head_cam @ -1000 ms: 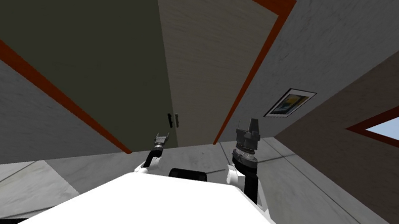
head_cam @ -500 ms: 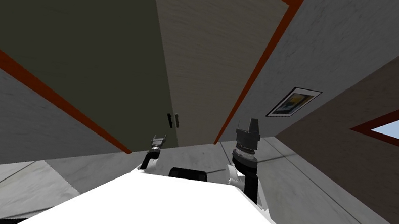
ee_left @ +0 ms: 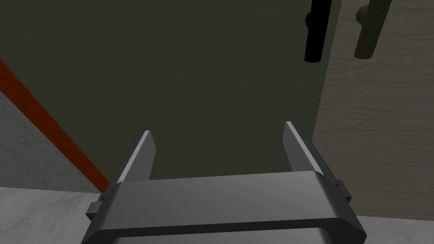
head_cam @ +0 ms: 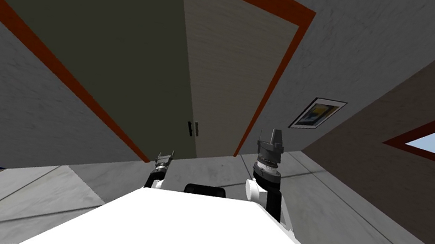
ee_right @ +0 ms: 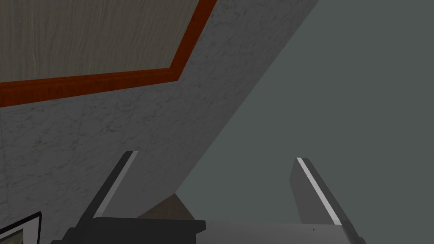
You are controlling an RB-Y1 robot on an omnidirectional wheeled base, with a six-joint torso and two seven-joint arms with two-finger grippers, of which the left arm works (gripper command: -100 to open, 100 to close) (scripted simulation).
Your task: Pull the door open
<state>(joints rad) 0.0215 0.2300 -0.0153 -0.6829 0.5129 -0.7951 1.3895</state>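
The door (head_cam: 112,43) fills the upper left and centre of the head view, set in a red-brown frame (head_cam: 278,78). It shows as a dark olive panel meeting a pale wood-grain panel (head_cam: 230,75). At the seam, two dark handles sit side by side. Just below them, the left end effector (head_cam: 166,154) faces the olive panel with its fingers apart and holding nothing, the dark handles well beyond its tips. Right of centre, the right end effector (head_cam: 272,133) points upward, its fingers apart and empty.
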